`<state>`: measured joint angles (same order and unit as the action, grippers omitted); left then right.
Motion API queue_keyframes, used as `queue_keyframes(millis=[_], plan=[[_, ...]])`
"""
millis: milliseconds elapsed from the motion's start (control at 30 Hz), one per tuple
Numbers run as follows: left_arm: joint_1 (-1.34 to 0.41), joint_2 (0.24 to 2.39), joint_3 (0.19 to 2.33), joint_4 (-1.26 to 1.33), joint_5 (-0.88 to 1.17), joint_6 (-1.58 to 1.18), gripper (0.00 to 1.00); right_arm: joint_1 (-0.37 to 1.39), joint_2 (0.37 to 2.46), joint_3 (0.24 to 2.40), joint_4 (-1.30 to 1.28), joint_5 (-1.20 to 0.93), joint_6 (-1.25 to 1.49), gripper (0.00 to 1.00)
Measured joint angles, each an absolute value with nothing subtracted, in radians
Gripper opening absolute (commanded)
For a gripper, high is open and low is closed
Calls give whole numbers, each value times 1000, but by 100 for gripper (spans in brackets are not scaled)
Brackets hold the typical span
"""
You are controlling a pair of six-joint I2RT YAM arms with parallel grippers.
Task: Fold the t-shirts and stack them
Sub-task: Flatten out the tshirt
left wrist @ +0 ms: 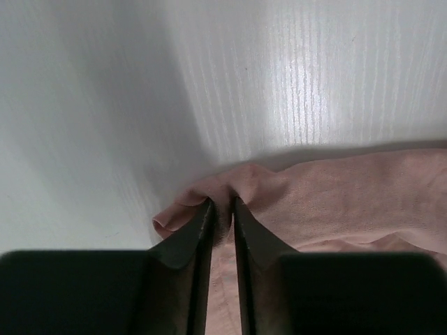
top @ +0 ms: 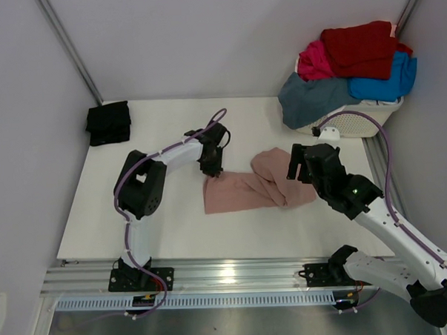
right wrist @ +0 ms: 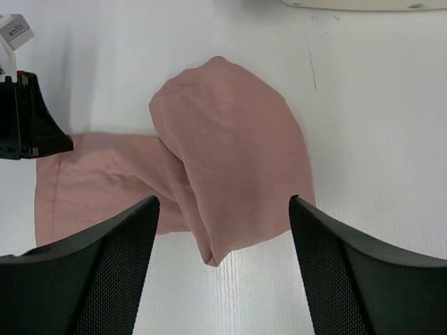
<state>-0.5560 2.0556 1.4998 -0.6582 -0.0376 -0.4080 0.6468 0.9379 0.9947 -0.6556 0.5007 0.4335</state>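
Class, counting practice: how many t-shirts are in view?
6: pink one mid-table, black one folded at the far-left corner, red, magenta, bright-blue and slate-blue piled on the basket; more may hide beneath.

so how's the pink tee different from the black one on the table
The pink t-shirt lies in the middle of the table, loosely spread with one end twisted over; the black t-shirt sits folded into a compact block at the far left corner. The left gripper pinches an edge of the pink t-shirt, while no gripper touches the black t-shirt. Both rest on the table, outside the basket.
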Motion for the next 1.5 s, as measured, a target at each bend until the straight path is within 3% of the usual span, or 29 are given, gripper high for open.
queue_keyframes(millis=[67,100,533,1133,1500], plan=[[-556,2057,1499,-657,-28,-410,2,647,938,995,-654,501,434,79],[-556,2057,1499,-656,-20,-407,1,647,938,995,-654,501,434,78],[-556,1935,1382,-626,-52,-403,1,647,958,943,-638,532,437,79],[-558,1281,1029,-704,-200,-499,1,588,1327,910,-416,382,438,76],[-559,892,1024,-903,-253,-524,1,599,1599,995,-319,331,428,69]])
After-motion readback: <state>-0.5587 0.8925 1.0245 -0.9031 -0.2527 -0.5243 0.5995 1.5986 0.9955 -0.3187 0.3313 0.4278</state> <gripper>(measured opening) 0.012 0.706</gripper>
